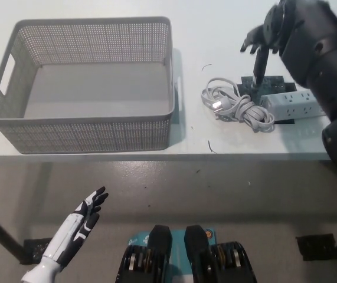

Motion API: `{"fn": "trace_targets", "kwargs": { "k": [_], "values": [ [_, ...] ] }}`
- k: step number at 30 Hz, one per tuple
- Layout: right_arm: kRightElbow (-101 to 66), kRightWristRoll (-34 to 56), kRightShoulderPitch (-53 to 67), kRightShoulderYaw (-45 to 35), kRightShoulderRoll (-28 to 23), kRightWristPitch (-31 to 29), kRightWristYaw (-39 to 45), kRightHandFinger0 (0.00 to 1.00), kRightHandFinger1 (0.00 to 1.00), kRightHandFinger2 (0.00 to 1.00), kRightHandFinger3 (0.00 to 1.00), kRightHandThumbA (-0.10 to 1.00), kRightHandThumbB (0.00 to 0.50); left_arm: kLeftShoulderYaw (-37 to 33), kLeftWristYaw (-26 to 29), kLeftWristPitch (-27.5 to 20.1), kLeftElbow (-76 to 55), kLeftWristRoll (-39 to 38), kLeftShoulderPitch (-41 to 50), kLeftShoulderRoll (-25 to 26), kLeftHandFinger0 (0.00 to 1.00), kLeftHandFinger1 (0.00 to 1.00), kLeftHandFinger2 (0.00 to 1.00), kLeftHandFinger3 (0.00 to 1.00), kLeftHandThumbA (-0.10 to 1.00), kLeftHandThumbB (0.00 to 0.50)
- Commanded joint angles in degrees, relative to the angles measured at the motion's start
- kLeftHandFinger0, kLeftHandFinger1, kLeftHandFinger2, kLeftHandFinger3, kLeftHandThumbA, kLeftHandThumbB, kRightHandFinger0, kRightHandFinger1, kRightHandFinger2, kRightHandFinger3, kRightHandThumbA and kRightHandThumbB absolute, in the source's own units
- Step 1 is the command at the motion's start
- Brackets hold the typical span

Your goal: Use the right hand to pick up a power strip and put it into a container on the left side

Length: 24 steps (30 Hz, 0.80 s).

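A white power strip (292, 105) lies on the table at the right, its grey cord (234, 105) coiled to its left. My black right hand (264, 47) hovers just above and behind the strip, fingers spread and pointing down, holding nothing. A grey perforated basket (79, 124) stands empty on the table's left half. My white left hand (82, 219) hangs open below the table's front edge at the lower left.
A dark flat pad (261, 86) lies under the strip's left end. The table's front edge (156, 157) runs across the middle of the picture, with the floor below it.
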Motion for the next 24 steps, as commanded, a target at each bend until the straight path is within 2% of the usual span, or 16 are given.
{"fn": "trace_targets", "kwargs": {
  "k": [1,3,5,6,8,10,12,15,19,20,21,22,24],
  "values": [
    [0.1,-1.5,-1.0,0.3,1.4,1.3,-0.6,1.00,1.00,1.00,1.00,1.00,0.348,0.6,-1.2,-1.8,-1.5,0.0,-0.5,1.8,1.00,1.00,1.00,1.00,1.00,0.336],
    [0.1,-0.9,-0.7,-0.6,1.8,2.2,-1.2,1.00,1.00,1.00,1.00,1.00,0.335,0.5,-1.0,-1.8,-1.6,0.2,-0.7,1.6,1.00,1.00,1.00,1.00,1.00,0.333],
    [0.5,-2.8,0.5,1.2,2.4,2.3,-1.3,1.00,1.00,1.00,1.00,1.00,0.378,0.6,-0.6,-1.4,-2.1,0.5,-0.7,1.4,1.00,1.00,1.00,1.00,1.00,0.341],
    [0.6,-3.0,1.2,1.4,2.5,2.5,-1.6,1.00,1.00,1.00,1.00,1.00,0.362,0.6,-0.8,-1.4,-2.2,0.4,-0.7,1.5,1.00,1.00,1.00,1.00,1.00,0.337],
    [0.5,-2.4,2.3,0.7,2.3,2.3,-2.8,1.00,1.00,1.00,1.00,1.00,0.361,0.5,-0.9,-1.6,-2.3,0.5,-0.6,1.6,1.00,1.00,1.00,1.00,1.00,0.335],
    [0.5,-2.6,4.0,0.7,2.2,1.8,-3.9,1.00,1.00,1.00,1.00,1.00,0.386,0.6,-0.9,-1.8,-2.2,0.5,-0.6,1.8,1.00,1.00,1.00,1.00,1.00,0.323],
    [0.6,-3.0,4.7,1.0,2.1,1.1,-3.6,1.00,1.00,1.00,1.00,1.00,0.380,0.6,-1.1,-1.9,-2.3,0.3,-0.6,1.9,1.00,1.00,1.00,1.00,1.00,0.321],
    [1.0,-4.4,7.6,2.6,2.2,-0.1,-3.6,1.00,1.00,1.00,1.00,1.00,0.337,0.6,-0.9,-1.8,-2.6,0.4,-0.8,1.9,1.00,1.00,1.00,1.00,1.00,0.321],
    [1.5,-6.1,9.4,4.6,2.7,-0.2,-2.3,1.00,1.00,1.00,1.00,1.00,0.325,1.1,-0.5,-2.3,-2.9,0.4,-1.5,2.0,1.00,1.00,1.00,1.00,1.00,0.309],
    [1.7,-6.4,10.5,5.1,2.6,-0.9,-2.1,1.00,1.00,1.00,1.00,1.00,0.299,1.3,-0.5,-2.5,-2.8,0.2,-1.5,2.0,1.00,1.00,1.00,1.00,1.00,0.302],
    [1.8,-6.7,11.2,5.6,2.6,0.0,-2.0,1.00,1.00,1.00,1.00,1.00,0.361,1.3,-0.6,-2.4,-3.1,0.2,-1.5,2.0,1.00,1.00,1.00,1.00,1.00,0.303],
    [2.0,-7.2,12.2,6.2,2.7,1.6,-2.8,1.00,1.00,1.00,1.00,1.00,0.373,1.4,-0.6,-2.2,-3.4,0.1,-1.4,2.0,1.00,1.00,1.00,1.00,1.00,0.304],
    [2.1,-7.8,13.7,7.0,2.2,1.9,-4.5,1.00,1.00,1.00,1.00,1.00,0.367,1.6,-0.9,-2.3,-3.4,-0.2,-2.0,2.3,1.00,1.00,1.00,1.00,1.00,0.303]
  ]
}}
